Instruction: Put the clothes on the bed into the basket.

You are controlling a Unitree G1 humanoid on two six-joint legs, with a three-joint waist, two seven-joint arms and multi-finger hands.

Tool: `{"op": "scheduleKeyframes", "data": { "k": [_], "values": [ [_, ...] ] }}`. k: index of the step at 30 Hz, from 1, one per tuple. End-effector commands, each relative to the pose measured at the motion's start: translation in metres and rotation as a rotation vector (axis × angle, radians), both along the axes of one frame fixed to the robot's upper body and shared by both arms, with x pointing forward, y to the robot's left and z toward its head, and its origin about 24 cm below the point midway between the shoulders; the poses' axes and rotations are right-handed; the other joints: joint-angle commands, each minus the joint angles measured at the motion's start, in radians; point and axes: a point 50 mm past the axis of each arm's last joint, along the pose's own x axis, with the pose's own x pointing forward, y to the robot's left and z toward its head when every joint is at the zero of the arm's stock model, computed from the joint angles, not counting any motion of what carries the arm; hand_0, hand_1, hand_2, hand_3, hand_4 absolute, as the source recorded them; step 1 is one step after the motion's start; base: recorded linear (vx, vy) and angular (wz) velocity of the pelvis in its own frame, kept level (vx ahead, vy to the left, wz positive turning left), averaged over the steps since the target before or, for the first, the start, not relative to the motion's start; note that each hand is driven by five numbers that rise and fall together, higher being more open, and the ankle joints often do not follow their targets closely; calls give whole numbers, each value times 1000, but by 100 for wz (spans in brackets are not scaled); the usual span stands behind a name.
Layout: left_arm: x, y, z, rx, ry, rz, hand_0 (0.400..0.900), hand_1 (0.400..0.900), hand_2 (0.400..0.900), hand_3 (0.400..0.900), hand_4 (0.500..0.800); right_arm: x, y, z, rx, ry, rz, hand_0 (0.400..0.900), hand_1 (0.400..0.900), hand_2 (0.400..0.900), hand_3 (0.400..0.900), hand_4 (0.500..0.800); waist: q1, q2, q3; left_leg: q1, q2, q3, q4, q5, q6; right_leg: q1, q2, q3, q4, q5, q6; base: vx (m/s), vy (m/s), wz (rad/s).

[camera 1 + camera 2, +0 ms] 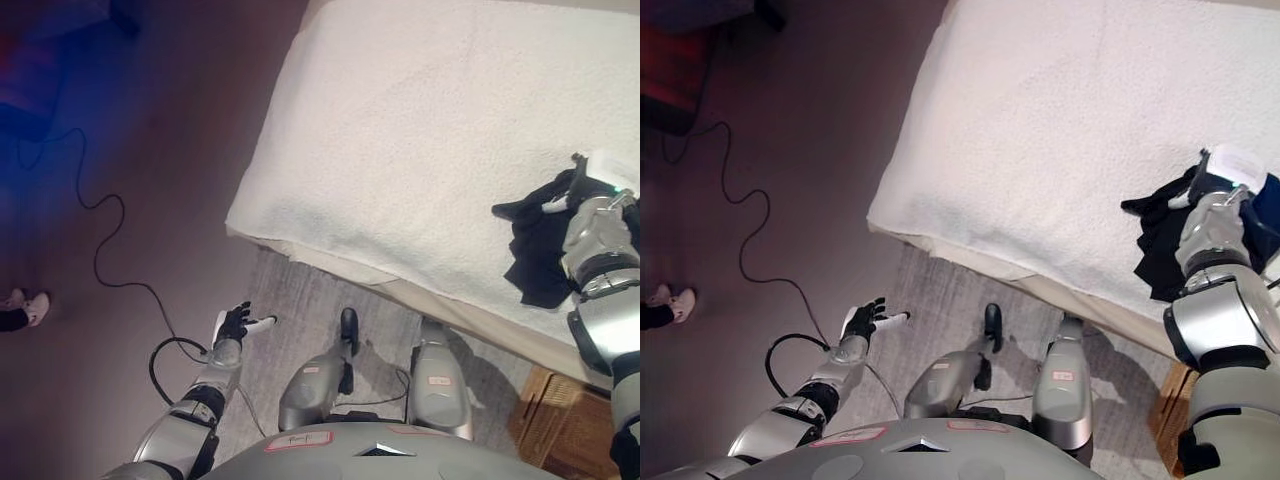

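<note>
Black clothes (535,245), white textured bed (420,130), brown woven basket (560,425), grey rug (300,300)

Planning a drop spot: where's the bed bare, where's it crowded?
The white bed is bare from its left edge across to the black clothes. Crowded only at the right edge, where the right robot hand is on them.
</note>
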Motion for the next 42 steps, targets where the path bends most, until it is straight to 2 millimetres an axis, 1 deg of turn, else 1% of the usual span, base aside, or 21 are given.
{"op": "scheduleKeyframes", "data": {
  "k": [1, 4, 8, 9, 10, 16, 21, 23, 26, 29, 30, 31, 33, 34, 36, 37, 38, 39, 40, 41, 42],
  "values": [
    [-2, 26, 4, 99, 7, -19, 900, 900, 900, 900, 800, -18, -39, 39, -206, 24, -152, 900, 900, 900, 900, 800, -25, -31, -42, 34, -71, 19, -7, -2, 6, 65, -22, 81, 0, -103, 54, 0, 0, 0],
    [-3, 24, 3, 93, 14, -21, 900, 900, 900, 900, 800, -30, -50, 39, -225, 54, -195, 900, 900, 900, 900, 800, -39, -25, -46, 46, -74, 23, -7, -11, 10, 76, -25, 85, 0, -106, 55, 18, 0, -6],
    [0, 21, 2, 91, 20, -26, 900, 900, 900, 900, 800, -38, -55, 30, -218, 81, -217, 900, 900, 900, 900, 800, -59, -24, -44, 60, -74, 31, -7, -24, 14, 84, -24, 93, 0, -108, 55, -2, 1, -12],
    [1, 22, 2, 97, 32, -16, 900, 900, 900, 900, 800, -43, -57, 25, -213, 93, -228, 606, 606, 606, 606, 624, -76, -24, -45, 68, -74, 38, -7, -34, 18, 90, -22, 100, 0, -109, 54, -22, 6, -20],
    [3, 22, 2, 102, 33, -14, 900, 900, 900, 900, 800, -44, -57, 22, -207, 96, -230, 400, 400, 400, 400, 500, -84, -25, -42, 71, -74, 43, -7, -38, 20, 90, -22, 103, 0, -109, 54, -34, 9, -23],
    [3, 22, 1, 121, 57, -1, 900, 900, 900, 900, 800, -41, -49, 8, -174, 115, -210, 400, 400, 400, 400, 500, -110, -25, -54, 96, -78, 74, -7, -59, 33, 92, -20, 135, 0, -103, 52, -18, 12, -20],
    [2, 26, 1, 142, 72, 18, 900, 900, 900, 900, 800, -38, -36, -11, -123, 121, -181, 400, 400, 400, 400, 500, -118, -32, -67, 122, -73, 99, -7, -73, 42, 106, -8, 157, 0, -104, 48, 1, -19, -19],
    [2, 26, 1, 144, 75, 25, 900, 900, 900, 900, 800, -43, -34, -22, -51, 101, -201, 400, 400, 400, 400, 500, -123, -35, -74, 132, -70, 106, -7, -78, 42, 112, -4, 161, 0, -106, 47, 3, -31, -3],
    [1, 28, 0, 153, 86, 35, 900, 900, 900, 900, 800, -54, -38, -34, 70, 38, -267, 400, 400, 400, 400, 500, -133, -43, -81, 148, -64, 113, -7, -85, 43, 125, 4, 165, 0, -114, 45, 12, -31, -4],
    [-1, 39, 2, 169, 93, 69, 900, 900, 900, 900, 800, -68, -48, -38, 178, -58, -352, 400, 400, 400, 400, 500, -147, -53, -87, 169, -58, 125, -7, -93, 45, 139, 14, 172, 0, -118, 46, 25, -25, -13],
    [-1, 39, 2, 170, 94, 68, 900, 900, 900, 900, 800, -68, -48, -38, 178, -57, -352, 400, 400, 400, 400, 500, -146, -53, -87, 170, -58, 125, -7, -93, 45, 140, 14, 172, 0, -118, 46, 26, -29, -15],
    [-1, 47, 4, 184, 99, 89, 900, 900, 900, 900, 800, -77, -57, -35, 182, -77, -390, 400, 400, 400, 400, 500, -152, -62, -94, 182, -54, 134, -7, -100, 44, 147, 20, 179, 0, -121, 47, 22, -33, -14],
    [-2, 51, 5, 191, 102, 96, 900, 900, 900, 900, 800, -79, -62, -30, 170, -85, -404, 400, 400, 400, 400, 500, -152, -65, -98, 188, -52, 139, -7, -103, 44, 150, 23, 182, 0, -122, 47, 21, -31, -15],
    [-4, 61, 7, 205, 104, 116, 900, 900, 900, 900, 800, -85, -76, -13, 142, -117, -435, 400, 400, 400, 400, 500, -155, -72, -108, 198, -49, 146, -7, -106, 43, 157, 28, 185, 0, -124, 46, 18, -26, -15],
    [-5, 68, 9, 212, 98, 129, 900, 900, 900, 900, 800, -88, -88, 9, 110, -155, -456, 400, 400, 400, 400, 500, -156, -78, -110, 206, -46, 153, -7, -106, 40, 163, 33, 189, 0, -126, 45, 1, -27, -12],
    [-5, 74, 11, 219, 94, 138, 900, 900, 900, 900, 800, -92, -96, 24, 92, -188, -480, 400, 400, 400, 400, 500, -156, -82, -112, 210, -44, 158, -7, -105, 37, 166, 35, 189, 0, -128, 45, -12, -14, -4],
    [-5, 74, 11, 218, 94, 139, 900, 900, 900, 900, 800, -92, -96, 24, 92, -188, -480, 400, 400, 400, 400, 500, -156, -82, -111, 211, -44, 158, -7, -105, 37, 167, 35, 190, 0, -128, 45, -7, -16, -5],
    [-5, 77, 13, 219, 88, 141, 900, 900, 900, 900, 800, -95, -102, 36, 80, -215, -495, 400, 400, 400, 400, 500, -158, -85, -112, 216, -42, 161, -7, -103, 36, 170, 37, 190, 0, -129, 44, -3, -21, -9],
    [-6, 82, 14, 227, 88, 144, 900, 900, 900, 900, 800, -102, -111, 55, 58, -253, -520, 400, 400, 400, 400, 500, -159, -90, -113, 224, -40, 165, -7, -96, 33, 176, 42, 190, 0, -132, 43, -1, -30, -13],
    [-8, 84, 14, 229, 90, 146, 900, 900, 900, 900, 800, -105, -116, 63, 42, -262, -532, 400, 400, 400, 400, 500, -160, -92, -114, 228, -38, 167, -7, -93, 32, 180, 44, 192, 0, -133, 43, -2, -21, -9],
    [-8, 84, 14, 228, 90, 146, 900, 900, 900, 900, 800, -105, -115, 63, 42, -262, -531, 400, 400, 400, 400, 500, -160, -92, -114, 229, -38, 167, -7, -93, 32, 180, 45, 193, 0, -133, 43, 5, -34, -14]
  ]
}}
